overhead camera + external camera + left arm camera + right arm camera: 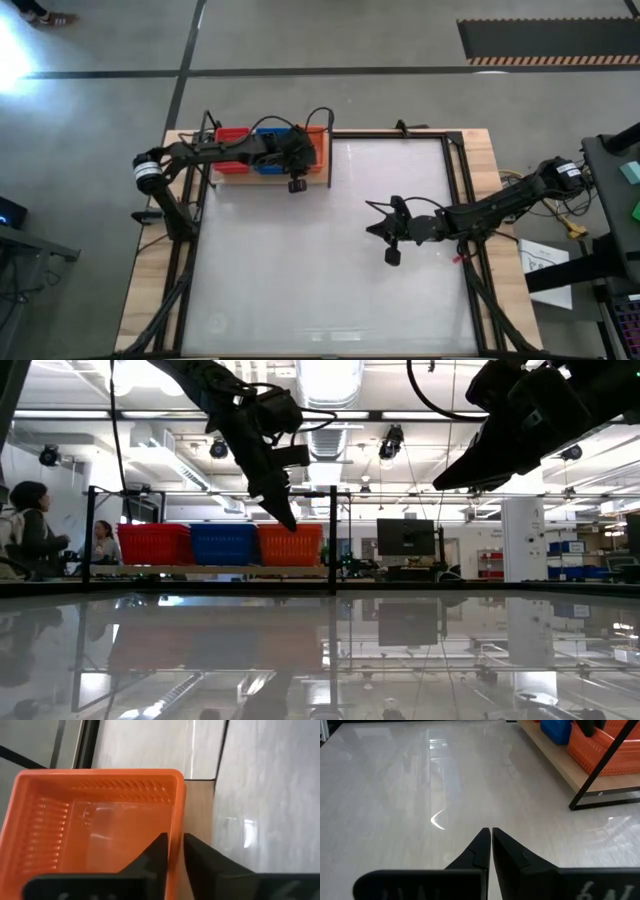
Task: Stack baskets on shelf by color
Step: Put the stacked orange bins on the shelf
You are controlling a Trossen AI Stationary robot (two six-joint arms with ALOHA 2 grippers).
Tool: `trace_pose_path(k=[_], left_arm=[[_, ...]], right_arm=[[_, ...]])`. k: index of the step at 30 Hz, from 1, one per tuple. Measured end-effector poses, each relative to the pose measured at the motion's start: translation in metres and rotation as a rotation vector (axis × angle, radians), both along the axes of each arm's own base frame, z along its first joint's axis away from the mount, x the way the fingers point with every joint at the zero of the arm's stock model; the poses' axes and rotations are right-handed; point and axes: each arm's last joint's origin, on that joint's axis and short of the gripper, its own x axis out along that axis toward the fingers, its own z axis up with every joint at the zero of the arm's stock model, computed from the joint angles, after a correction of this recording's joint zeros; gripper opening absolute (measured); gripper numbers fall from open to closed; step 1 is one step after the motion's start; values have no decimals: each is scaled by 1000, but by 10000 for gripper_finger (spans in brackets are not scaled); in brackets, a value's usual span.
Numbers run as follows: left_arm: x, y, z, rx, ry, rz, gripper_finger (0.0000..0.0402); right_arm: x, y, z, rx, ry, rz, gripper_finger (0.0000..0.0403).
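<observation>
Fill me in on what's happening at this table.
The left end effector is at the shelf, its fingers straddling the side wall of the orange basket, which sits beside the blue basket and the red basket. The right end effector hangs shut and empty above the white tabletop.

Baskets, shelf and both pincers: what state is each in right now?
Red basket: upright on the shelf, at one end of the row.
Blue basket: upright, in the middle.
Orange basket: upright, at the post end.
Shelf: holds all three side by side.
Left pincer: straddling the orange basket's wall.
Right pincer: shut, empty, over the table.
</observation>
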Motion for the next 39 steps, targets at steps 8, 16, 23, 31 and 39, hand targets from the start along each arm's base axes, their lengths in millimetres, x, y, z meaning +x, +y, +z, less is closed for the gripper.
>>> trace_pose_path(k=[8, 16, 23, 31, 39], left_arm=[[1, 0, 2, -20, -21, 11, 7], [2, 0, 3, 13, -8, -34, 6], [2, 0, 3, 22, -3, -57, 6], [1, -1, 2, 8, 2, -74, 6], [-2, -2, 8, 14, -7, -73, 6]], right_arm=[[0, 0, 0, 0, 0, 0, 11], [0, 0, 0, 7, 2, 14, 11], [0, 0, 0, 7, 2, 15, 11], [0, 0, 0, 8, 3, 16, 11], [0, 1, 0, 8, 2, 16, 11]])
